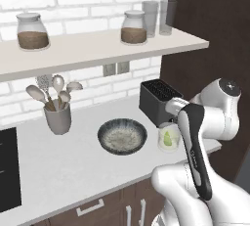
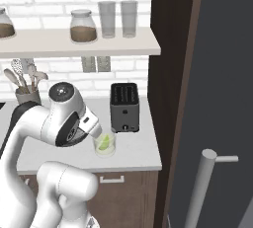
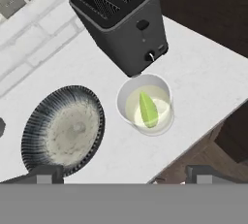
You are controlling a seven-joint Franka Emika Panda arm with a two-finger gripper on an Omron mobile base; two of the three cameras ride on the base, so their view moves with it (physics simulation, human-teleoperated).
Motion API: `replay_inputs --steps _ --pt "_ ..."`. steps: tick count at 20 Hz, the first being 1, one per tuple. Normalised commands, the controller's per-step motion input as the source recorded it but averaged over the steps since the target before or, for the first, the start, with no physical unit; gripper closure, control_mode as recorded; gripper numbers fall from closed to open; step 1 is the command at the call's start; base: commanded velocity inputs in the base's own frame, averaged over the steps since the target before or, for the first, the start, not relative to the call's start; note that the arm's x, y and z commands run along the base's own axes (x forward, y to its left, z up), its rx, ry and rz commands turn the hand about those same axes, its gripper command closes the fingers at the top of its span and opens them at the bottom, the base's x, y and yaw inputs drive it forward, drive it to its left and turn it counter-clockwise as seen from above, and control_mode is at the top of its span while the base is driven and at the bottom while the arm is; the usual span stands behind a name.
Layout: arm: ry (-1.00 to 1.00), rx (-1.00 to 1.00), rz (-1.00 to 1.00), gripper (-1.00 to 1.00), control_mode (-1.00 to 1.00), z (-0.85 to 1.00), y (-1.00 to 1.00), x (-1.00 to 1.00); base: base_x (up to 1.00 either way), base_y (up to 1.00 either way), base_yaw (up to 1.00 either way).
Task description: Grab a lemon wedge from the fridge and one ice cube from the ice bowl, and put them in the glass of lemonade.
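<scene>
The gripper [image 3: 123, 177] is closest to the cam, w/ its two dark finger tips [image 3: 46, 174] spread wide apart at the bottom of the hand view, nothing between them. It hangs up over the white counter [image 3: 203, 77], not touching anything.

Just ahead of the tips, a bit toward the right one, is the glass of lemonade [image 3: 145, 104]. The lemon wedge [image 3: 148, 110] is inside it, floating in the pale drink. You can see the yellow-green bit in the glass from the base cams too [image 1: 169, 137] [image 2: 104, 144], right next to the arm.

Ahead of the left tip is the ice bowl [image 3: 63, 130], dark rim, pale speckled inside. It sits near the glass but not touching. Can't tell if there's an ice cube in it, too blurry.

Farther out past the glass is the dark toaster [image 3: 121, 22], just beside it, two slots on top.

Way off to the left side of the hand, a grey cup of spoons [image 1: 57, 112] stands by the brick wall. Up on the shelf [image 1: 97, 49] are two brown-filled jars [image 1: 133, 27] & tall clear glasses [image 1: 158, 17]

The fridge [image 2: 217, 98] is off to the right of the hand, grey door, silver bar handle [image 2: 197, 192]
</scene>
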Motion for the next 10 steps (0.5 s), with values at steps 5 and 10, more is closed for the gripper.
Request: replay_inputs --steps 5,10 --pt "-0.09 0.04 -0.13 -1.0 -1.0 0.3 -0.02 -0.21 0.0 0.0 0.0" --pt "-0.03 0.11 -0.16 -1.0 -1.0 0.34 -0.18 -0.26 0.0 0.0 0.0"
